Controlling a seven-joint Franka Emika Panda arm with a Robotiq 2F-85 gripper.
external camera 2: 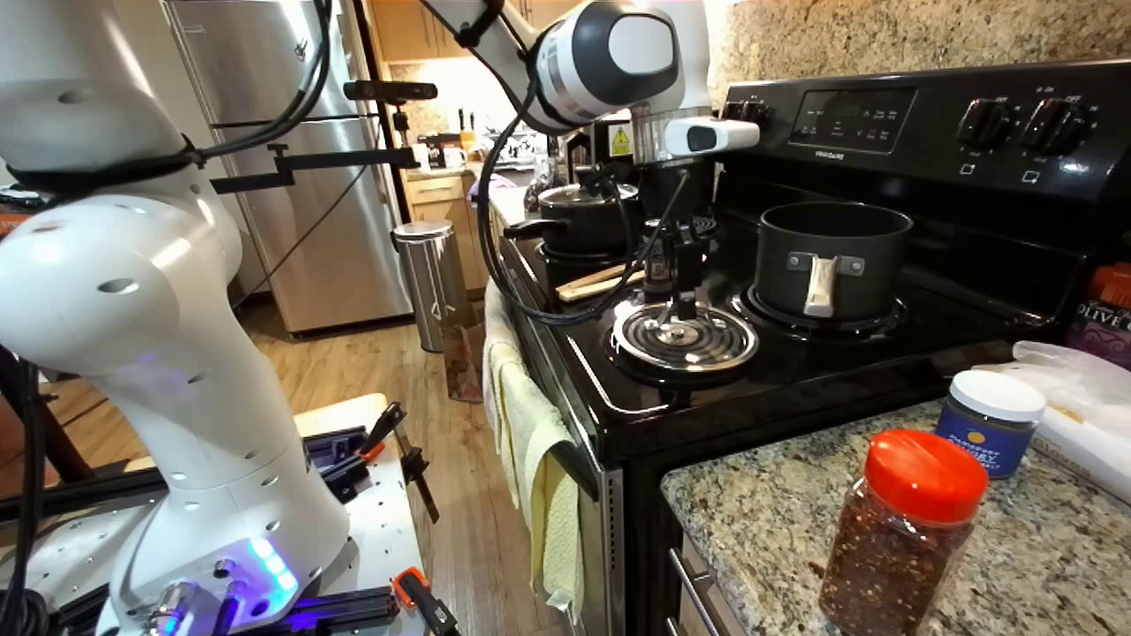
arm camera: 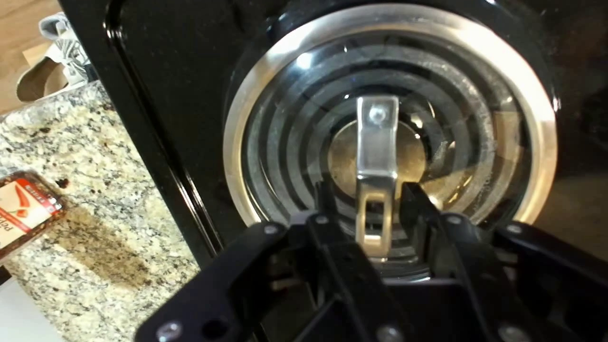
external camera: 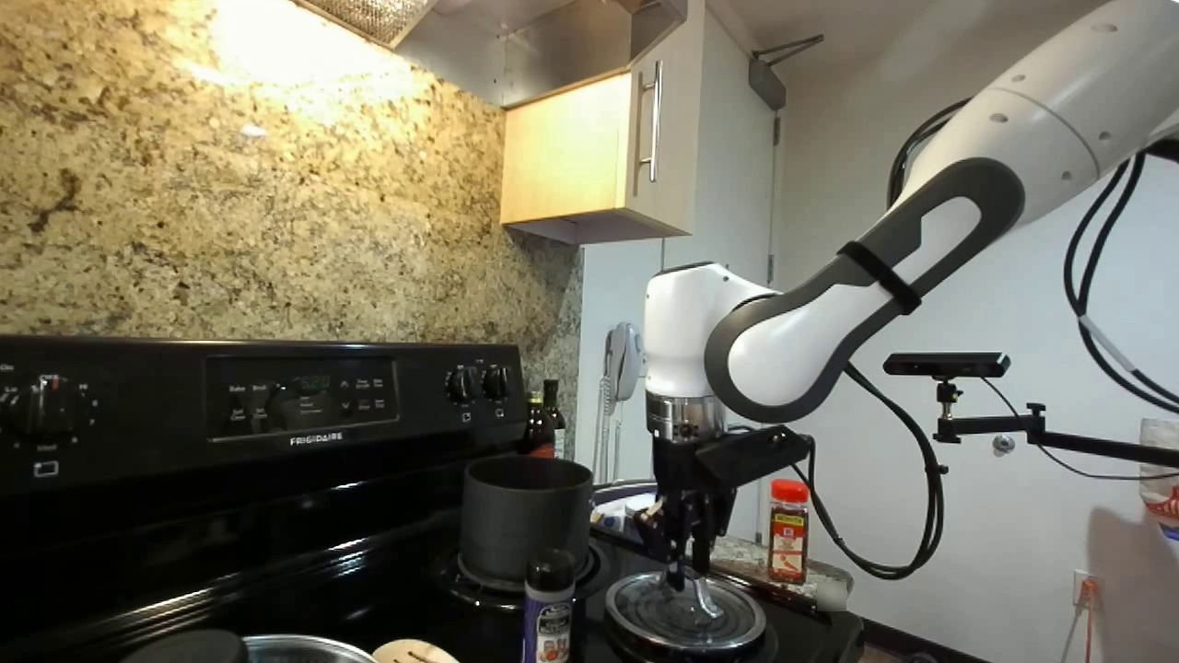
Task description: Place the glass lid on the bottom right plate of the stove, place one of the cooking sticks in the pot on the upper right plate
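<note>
The glass lid (arm camera: pixel 418 109) lies flat on the stove (arm camera: pixel 190 71), right below our gripper (arm camera: pixel 368 194), its handle (arm camera: pixel 377 147) running lengthwise between the fingers (arm camera: pixel 418 204)! We have them parted partway, a gap each side, gripping nothing. If this spot counts, straight up looks our exit, the pot (external camera: pixel 520 516) near the gripper.

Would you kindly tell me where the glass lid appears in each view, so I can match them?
In an exterior view: the glass lid, low, right of centre.
In an exterior view: the glass lid, just right of centre, left of the pot.
In the wrist view: the glass lid, upper middle, partly behind the gripper.
Shared landmark: the red-capped jar, in both exterior views and, cap out of frame, at the wrist view's left edge.
</note>
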